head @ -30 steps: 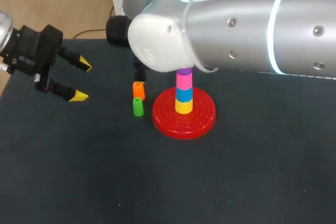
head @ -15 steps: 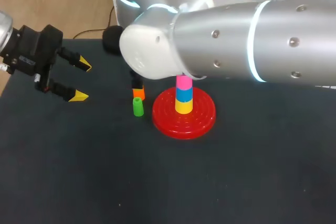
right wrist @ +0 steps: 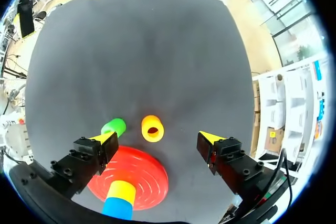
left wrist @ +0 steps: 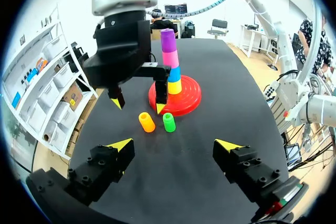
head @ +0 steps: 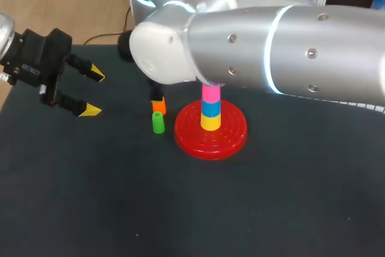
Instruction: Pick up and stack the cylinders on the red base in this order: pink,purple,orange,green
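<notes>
The short, hollow orange cylinder [right wrist: 152, 128] stands under the right gripper [right wrist: 157, 138], which is spread wide and not touching it. The green cylinder [right wrist: 114, 127] is just beside it. The left gripper [left wrist: 174, 144], released, hangs well apart from both.

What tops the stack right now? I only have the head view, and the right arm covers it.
Observer: The left wrist view shows a purple cylinder sitting on the pink cylinder.
Operator: Is the right gripper open or shut?
Observer: The right gripper is open. In its wrist view the orange cylinder lies just ahead of the gap between its fingers, and neither finger touches it.
</notes>
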